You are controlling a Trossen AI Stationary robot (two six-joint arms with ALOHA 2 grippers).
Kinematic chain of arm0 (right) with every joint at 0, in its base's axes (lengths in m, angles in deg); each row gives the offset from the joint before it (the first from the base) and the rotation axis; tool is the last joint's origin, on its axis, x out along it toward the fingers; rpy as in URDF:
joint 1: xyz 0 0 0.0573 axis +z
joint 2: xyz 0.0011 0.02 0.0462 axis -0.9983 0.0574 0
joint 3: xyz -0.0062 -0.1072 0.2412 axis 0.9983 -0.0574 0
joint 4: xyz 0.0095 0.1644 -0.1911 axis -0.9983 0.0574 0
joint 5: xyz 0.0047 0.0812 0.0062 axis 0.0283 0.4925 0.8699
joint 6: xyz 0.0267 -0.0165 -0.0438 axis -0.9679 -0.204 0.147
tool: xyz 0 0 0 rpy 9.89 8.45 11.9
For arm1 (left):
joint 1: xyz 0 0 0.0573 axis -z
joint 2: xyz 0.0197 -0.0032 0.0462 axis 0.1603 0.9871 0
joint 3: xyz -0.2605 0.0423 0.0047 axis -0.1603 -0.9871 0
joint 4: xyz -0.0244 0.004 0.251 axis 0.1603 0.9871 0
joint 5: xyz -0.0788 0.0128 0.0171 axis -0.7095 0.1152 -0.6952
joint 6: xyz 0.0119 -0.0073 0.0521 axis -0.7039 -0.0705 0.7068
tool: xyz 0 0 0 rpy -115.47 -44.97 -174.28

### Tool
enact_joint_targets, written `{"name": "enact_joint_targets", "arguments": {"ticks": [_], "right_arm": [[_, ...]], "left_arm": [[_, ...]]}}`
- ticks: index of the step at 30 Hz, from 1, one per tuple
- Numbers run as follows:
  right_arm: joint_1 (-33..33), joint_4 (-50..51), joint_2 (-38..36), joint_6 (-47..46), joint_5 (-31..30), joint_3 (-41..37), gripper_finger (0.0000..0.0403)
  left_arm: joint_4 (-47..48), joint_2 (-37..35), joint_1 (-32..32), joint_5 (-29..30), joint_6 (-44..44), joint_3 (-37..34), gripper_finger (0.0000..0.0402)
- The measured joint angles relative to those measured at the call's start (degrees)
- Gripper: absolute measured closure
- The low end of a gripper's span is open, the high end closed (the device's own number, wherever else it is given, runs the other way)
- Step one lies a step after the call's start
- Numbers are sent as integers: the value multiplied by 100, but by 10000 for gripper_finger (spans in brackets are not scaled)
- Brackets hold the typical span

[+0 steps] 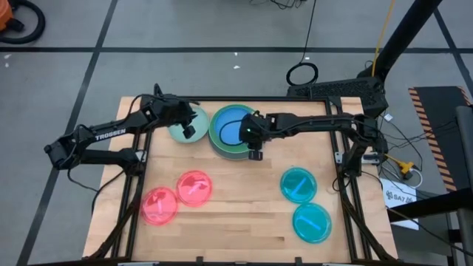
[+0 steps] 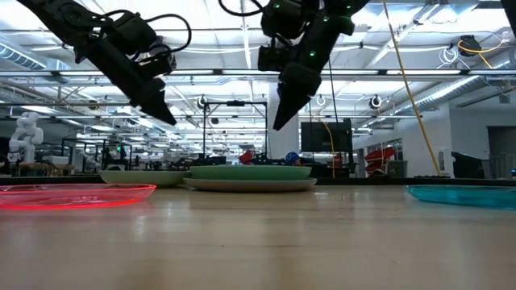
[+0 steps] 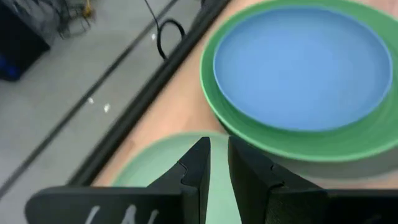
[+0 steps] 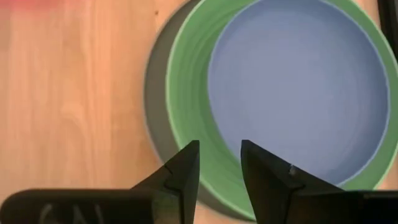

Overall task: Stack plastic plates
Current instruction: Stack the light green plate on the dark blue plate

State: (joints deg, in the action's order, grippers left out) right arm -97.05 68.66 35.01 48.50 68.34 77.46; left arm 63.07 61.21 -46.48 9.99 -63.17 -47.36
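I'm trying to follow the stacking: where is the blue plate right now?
In the high view the blue plate lies on top of the green plate at the table's far middle, beside the pale mint plate, with the right gripper above the stack's near rim.

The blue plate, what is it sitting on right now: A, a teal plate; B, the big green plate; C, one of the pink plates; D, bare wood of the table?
B: the blue plate lies inside the big green plate, whose rim rings it all round; the right wrist view shows a grey plate edging out beneath the green one.
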Motion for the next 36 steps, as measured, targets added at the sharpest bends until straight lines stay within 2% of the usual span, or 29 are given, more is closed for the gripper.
{"name": "enact_joint_targets", "arguments": {"ticks": [7, 11, 17, 22, 29, 32, 36], "right_arm": [[49, -935, -923, -211, -29, -1009, 293], [25, -1922, -1644, -53, -48, -1685, 293], [-41, -3059, -2679, 344, -338, -2563, 293], [-58, -3149, -3302, 544, -334, -2909, 293], [-96, -3166, -3769, 672, -334, -3042, 294], [-138, -3159, -3780, 705, -332, -3068, 294], [-229, -3117, -3739, 754, -324, -3068, 294]], "left_arm": [[365, 0, 75, -38, -209, 2, 337], [725, 0, 239, -83, -444, 4, 337], [1382, 0, 799, -287, -881, 4, 336], [1580, 0, 1426, -430, -1121, 66, 336], [2790, 153, 1916, -353, -1536, 1069, 336], [3184, 389, 1974, -321, -1315, 1532, 336], [4208, 826, 1961, 36, -750, 1816, 336]]}}
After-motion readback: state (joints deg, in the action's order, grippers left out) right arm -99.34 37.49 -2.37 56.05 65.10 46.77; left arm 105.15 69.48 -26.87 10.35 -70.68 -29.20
